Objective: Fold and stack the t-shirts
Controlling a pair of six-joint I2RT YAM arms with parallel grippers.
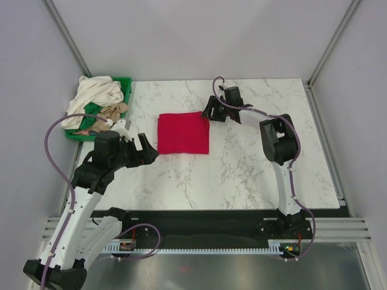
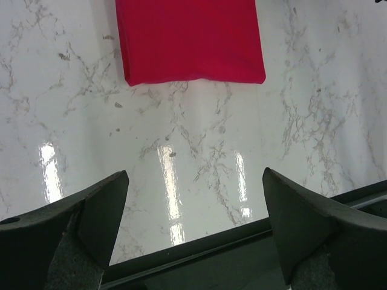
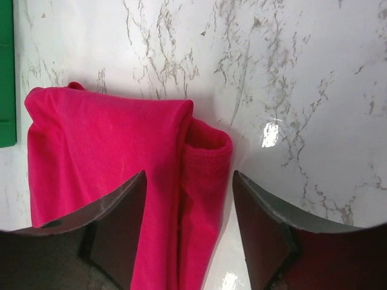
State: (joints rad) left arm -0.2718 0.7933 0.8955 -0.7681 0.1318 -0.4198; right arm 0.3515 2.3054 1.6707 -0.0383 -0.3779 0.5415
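A crimson-red t-shirt (image 1: 184, 133) lies folded into a rectangle near the middle of the marble table. It also shows in the left wrist view (image 2: 190, 39) and the right wrist view (image 3: 115, 151). My right gripper (image 1: 211, 110) is open at the shirt's far right corner, its jaws astride a hemmed fold (image 3: 205, 181). My left gripper (image 1: 144, 148) is open and empty, just left of the shirt's near left corner. A cream-white t-shirt (image 1: 94, 95) and a tan-beige one (image 1: 113, 112) lie bunched in the green tray (image 1: 126, 87).
The green tray sits at the table's far left corner; its edge shows in the right wrist view (image 3: 6, 72). A black rail (image 1: 217, 216) runs along the table's near edge. Grey walls close in the table on three sides.
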